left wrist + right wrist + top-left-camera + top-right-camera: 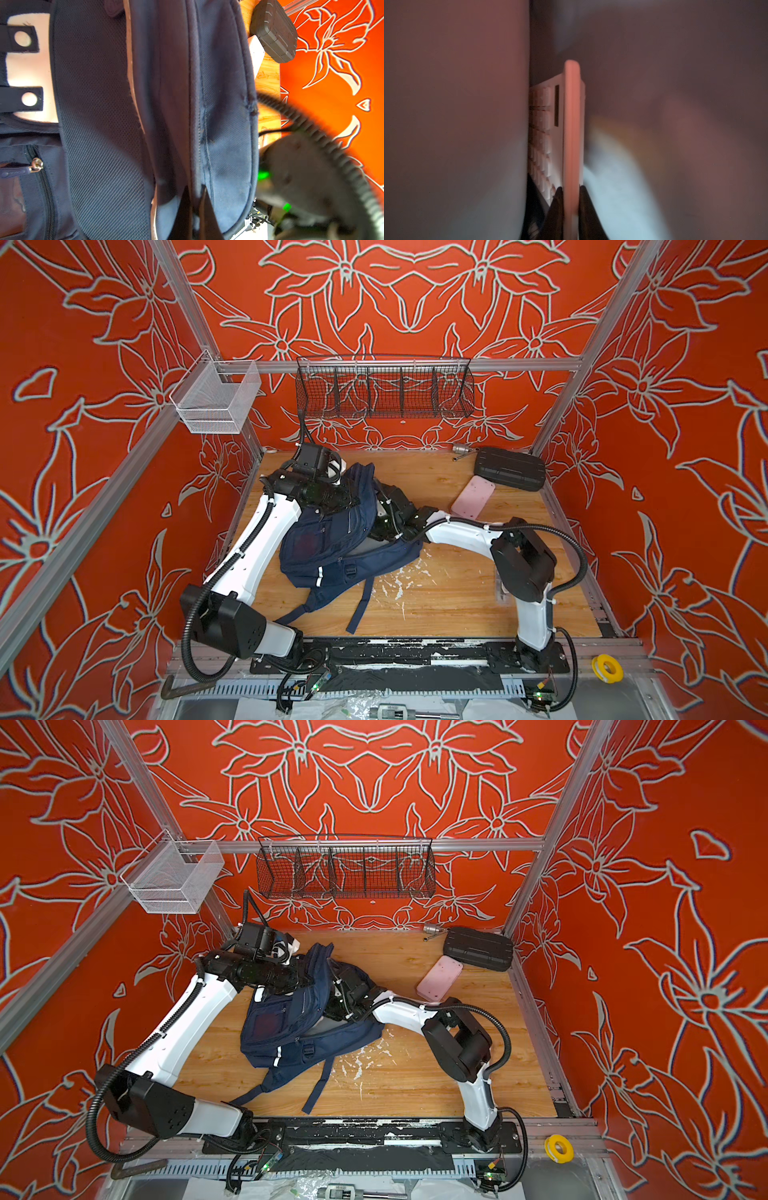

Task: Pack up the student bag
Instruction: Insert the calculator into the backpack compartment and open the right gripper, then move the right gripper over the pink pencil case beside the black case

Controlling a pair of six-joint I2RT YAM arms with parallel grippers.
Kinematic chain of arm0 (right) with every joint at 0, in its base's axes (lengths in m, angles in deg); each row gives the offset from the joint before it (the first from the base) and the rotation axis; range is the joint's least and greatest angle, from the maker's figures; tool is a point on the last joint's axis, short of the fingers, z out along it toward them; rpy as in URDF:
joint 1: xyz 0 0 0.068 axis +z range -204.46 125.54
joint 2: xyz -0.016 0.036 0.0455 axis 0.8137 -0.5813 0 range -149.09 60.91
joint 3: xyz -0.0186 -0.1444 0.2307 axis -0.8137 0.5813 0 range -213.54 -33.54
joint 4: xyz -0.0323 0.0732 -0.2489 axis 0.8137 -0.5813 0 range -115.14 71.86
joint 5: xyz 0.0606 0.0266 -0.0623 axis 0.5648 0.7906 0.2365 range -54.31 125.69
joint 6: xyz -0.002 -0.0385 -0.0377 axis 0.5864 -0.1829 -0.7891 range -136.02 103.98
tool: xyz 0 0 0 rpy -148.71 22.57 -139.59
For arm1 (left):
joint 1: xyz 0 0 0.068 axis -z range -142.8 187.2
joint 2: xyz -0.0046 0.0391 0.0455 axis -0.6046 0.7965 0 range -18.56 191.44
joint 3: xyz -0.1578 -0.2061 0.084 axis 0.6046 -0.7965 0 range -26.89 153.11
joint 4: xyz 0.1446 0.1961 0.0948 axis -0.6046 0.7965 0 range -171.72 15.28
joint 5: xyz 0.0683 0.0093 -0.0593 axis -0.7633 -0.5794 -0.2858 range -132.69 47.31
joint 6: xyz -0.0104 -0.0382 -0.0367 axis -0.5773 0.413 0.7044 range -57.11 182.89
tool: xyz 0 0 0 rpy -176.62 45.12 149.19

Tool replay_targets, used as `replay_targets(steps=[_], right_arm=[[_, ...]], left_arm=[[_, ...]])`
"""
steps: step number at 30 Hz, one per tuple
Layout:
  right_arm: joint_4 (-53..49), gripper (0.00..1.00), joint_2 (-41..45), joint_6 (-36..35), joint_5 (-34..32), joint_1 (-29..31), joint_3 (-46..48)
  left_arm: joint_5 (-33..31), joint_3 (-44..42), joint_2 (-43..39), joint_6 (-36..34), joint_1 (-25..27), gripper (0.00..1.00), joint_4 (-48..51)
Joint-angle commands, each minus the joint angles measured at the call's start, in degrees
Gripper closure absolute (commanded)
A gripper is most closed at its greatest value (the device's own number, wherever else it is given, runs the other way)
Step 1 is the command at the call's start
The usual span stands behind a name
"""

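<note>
Right fingers (555, 214) pinch a pink keyed calculator (571, 124) inside the navy fabric student bag (328, 556); left fingers (207, 216) pinch its rim; top toward the bench (457, 593) far edge.

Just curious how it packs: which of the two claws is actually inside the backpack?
The right gripper, holding a pink calculator inside the student bag; the left gripper only pinches the bag's fabric edge from outside.

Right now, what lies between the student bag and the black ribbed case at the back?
A flat pink panel lies on the table between the student bag and the black case, clear in both top views.
</note>
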State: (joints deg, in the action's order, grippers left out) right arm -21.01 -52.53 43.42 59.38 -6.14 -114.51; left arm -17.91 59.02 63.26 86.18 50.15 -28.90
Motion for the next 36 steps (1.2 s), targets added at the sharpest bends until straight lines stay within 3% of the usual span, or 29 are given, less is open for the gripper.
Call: replay_targets(steps=[1, 5, 15, 26, 31, 36], right_arm=[[2.2, 0.78, -0.3, 3.0, 2.7, 1.7, -2.9], [1.5, 0.51, 1.7, 1.6, -1.9, 2.0, -0.5], [-15.3, 0.13, 14.9, -9.6, -15.9, -0.3, 2.6], [-36.3, 0.05, 28.9, -17.3, -37.7, -4.2, 8.8], [-36.7, 0.03, 32.2, -17.9, -43.4, -12.0, 13.6], [-34.3, 0.03, 28.2, -18.5, -45.0, -21.1, 14.3]], left_arm=[[2.7, 1.4, -0.7, -1.3, 0.0, 1.0, -5.2], [2.7, 0.5, -0.8, -1.2, -0.1, 1.0, -5.3], [1.2, -2.3, -2.7, -2.2, 0.0, 1.0, -4.1], [3.8, -6.0, -1.9, -1.3, 0.0, 1.0, -6.4], [5.2, -6.7, -1.1, -1.3, 0.0, 1.0, -6.3], [6.0, -8.3, -1.5, -0.4, 0.1, 1.0, -7.6]])
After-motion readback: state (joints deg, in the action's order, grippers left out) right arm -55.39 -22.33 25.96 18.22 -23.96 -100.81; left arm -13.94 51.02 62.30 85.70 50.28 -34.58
